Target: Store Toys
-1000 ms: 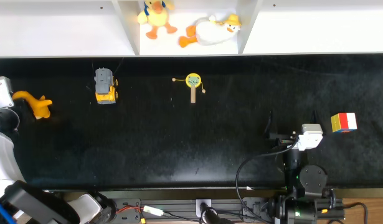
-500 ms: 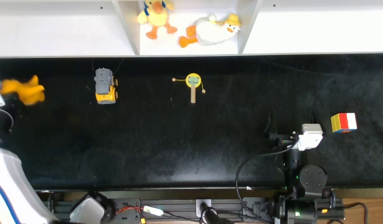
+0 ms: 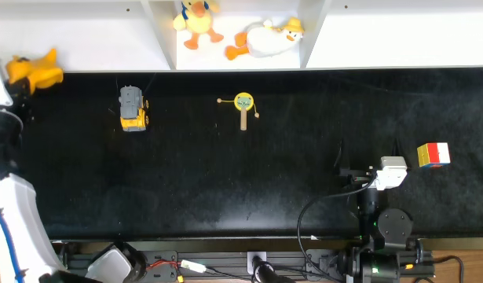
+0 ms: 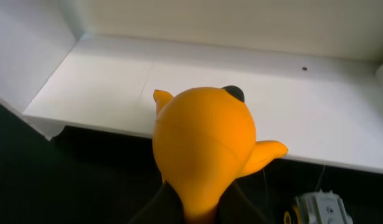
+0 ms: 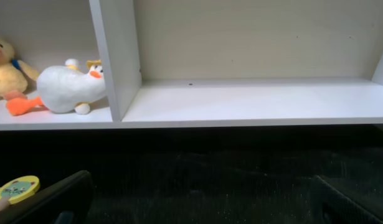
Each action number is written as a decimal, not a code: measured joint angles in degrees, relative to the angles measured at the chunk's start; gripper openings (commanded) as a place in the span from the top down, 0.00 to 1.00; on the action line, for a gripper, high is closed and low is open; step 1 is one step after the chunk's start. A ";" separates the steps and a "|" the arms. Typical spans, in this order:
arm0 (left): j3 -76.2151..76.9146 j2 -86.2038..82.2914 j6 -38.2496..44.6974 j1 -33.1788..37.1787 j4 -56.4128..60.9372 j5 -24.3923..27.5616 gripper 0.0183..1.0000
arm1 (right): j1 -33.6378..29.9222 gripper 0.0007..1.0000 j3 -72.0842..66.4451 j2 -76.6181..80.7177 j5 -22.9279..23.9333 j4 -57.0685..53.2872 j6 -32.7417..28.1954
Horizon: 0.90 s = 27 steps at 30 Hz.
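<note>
Lifted off the counter (image 3: 225,181), the orange toy (image 4: 203,140) now sits clamped in the left pincer (image 4: 200,208), just before the white shelf (image 4: 340,118); the right pincer (image 5: 197,199) stands open.

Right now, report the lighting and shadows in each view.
Top view: the white shelf is bright, the black mat dark. Left wrist view: the orange toy, held in the left gripper, is evenly lit and hides the middle. Right wrist view: shadow lies on the mat under the shelf's front edge.
</note>
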 measured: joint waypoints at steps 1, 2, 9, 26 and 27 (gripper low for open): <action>0.00 0.52 -0.52 -0.48 0.90 -0.37 0.98 | 0.00 0.01 0.00 0.00 0.00 -0.02 0.02; 0.00 1.09 -1.16 -1.01 1.73 -0.81 0.98 | 0.00 0.01 0.00 0.00 0.00 -0.02 0.00; 0.00 4.63 -5.38 -4.61 4.42 -7.23 0.98 | 0.00 0.00 0.00 0.00 -0.02 0.00 0.02; 3.43 9.09 -12.70 -7.34 4.81 -13.40 0.98 | 0.00 0.01 0.00 0.00 0.02 0.00 0.00; 4.31 9.99 -12.85 -7.65 4.04 -13.90 0.98 | 0.00 0.01 0.00 0.00 0.02 -0.02 0.00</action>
